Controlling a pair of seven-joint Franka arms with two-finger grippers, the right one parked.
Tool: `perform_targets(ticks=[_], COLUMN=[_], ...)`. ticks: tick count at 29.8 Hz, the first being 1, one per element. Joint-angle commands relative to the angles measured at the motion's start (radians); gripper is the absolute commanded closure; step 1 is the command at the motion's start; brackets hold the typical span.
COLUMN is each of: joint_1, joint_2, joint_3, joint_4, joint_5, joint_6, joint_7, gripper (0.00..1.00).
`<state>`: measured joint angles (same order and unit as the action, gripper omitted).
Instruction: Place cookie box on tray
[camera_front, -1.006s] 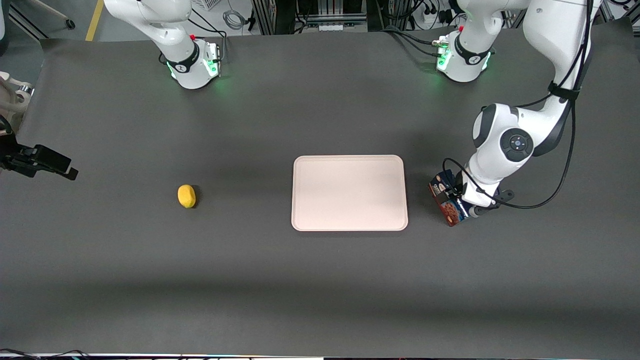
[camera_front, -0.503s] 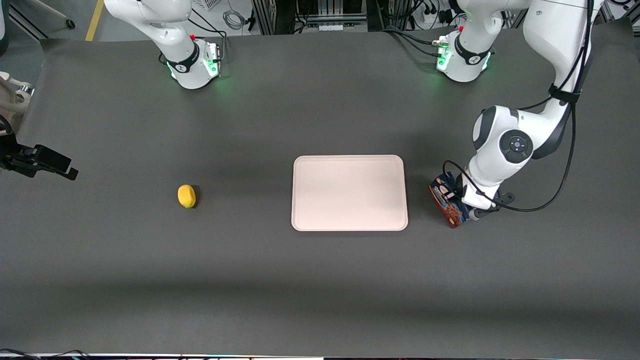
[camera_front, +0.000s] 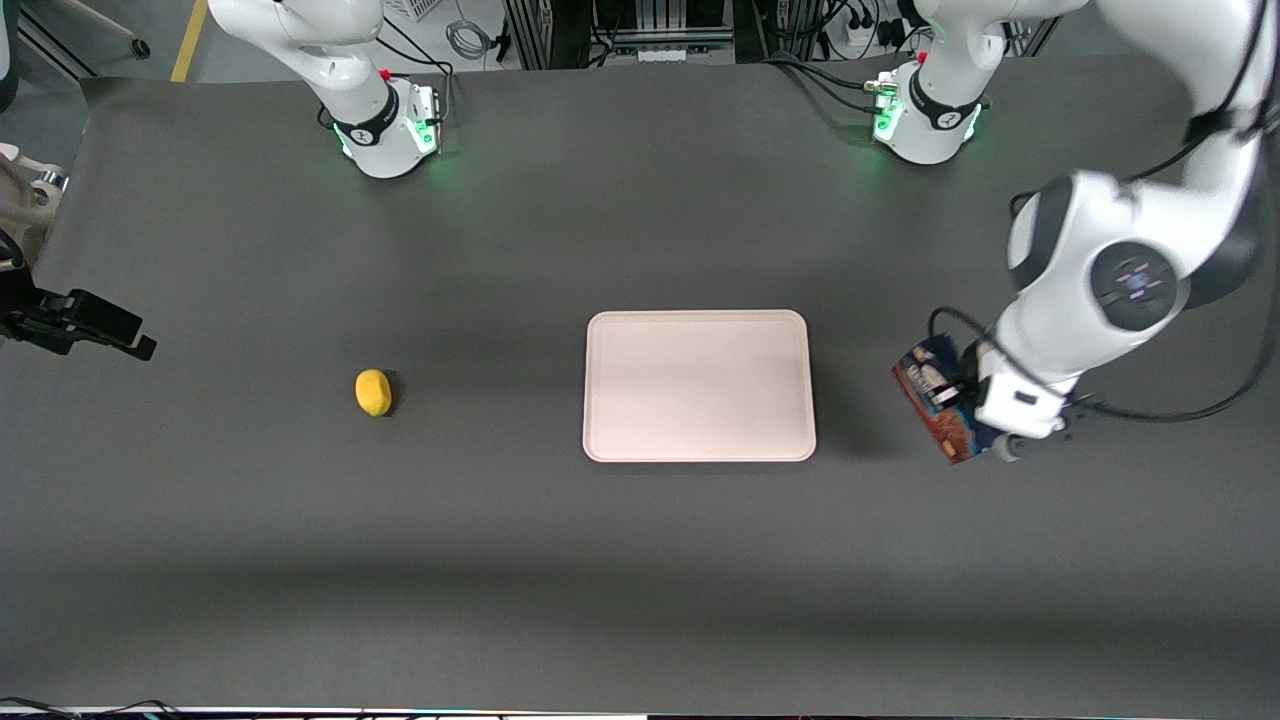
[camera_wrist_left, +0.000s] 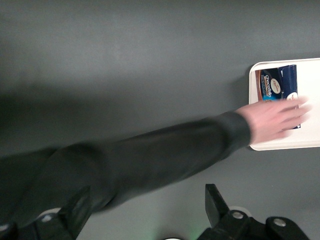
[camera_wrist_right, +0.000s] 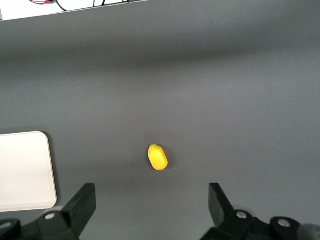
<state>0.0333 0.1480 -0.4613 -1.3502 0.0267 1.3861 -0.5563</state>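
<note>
In the front view the cookie box (camera_front: 948, 437), dark blue with brown cookie pictures, hangs tilted in my left gripper (camera_front: 958, 398), which is shut on it. The box is held above the table, beside the short edge of the tray (camera_front: 698, 385) toward the working arm's end, and apart from it. The tray is pale pinkish-white with nothing on it. The left wrist view does not match this. It shows a dark-sleeved human arm (camera_wrist_left: 150, 155) with its hand on a blue carton (camera_wrist_left: 280, 82) lying on a tray corner (camera_wrist_left: 260, 145).
A small yellow lemon-like object (camera_front: 373, 391) lies on the dark table toward the parked arm's end, also in the right wrist view (camera_wrist_right: 158, 157). The tray's corner shows there too (camera_wrist_right: 25, 170). Both arm bases (camera_front: 925, 120) stand at the table's edge farthest from the front camera.
My left gripper has risen with the cookie box and shifted toward the working arm's end, away from the tray. The box has come up off the table and looks larger.
</note>
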Motion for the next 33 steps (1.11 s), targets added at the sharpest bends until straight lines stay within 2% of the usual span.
perform_targets(ticks=[1,8,15,28,31,33], joint_1=[-0.023,-0.038,-0.038,-0.03,-0.027,-0.027], joint_2=[0.139,0.203,0.22,0.289,0.297,0.298], joint_3=[-0.085,-0.103,-0.103,-0.092,-0.089,-0.082], joint_4=[-0.029,-0.243,-0.47,-0.598,-0.629,-0.635], joint_5=[-0.019,-0.002,0.073,0.157,0.159,0.162], joint_6=[0.102,0.379,0.66,0.878,0.93,0.947], joint_7=[-0.028,-0.01,-0.002,0.001,0.001,-0.002], gripper=[1.0,1.0,1.0,1.0,0.95,0.81])
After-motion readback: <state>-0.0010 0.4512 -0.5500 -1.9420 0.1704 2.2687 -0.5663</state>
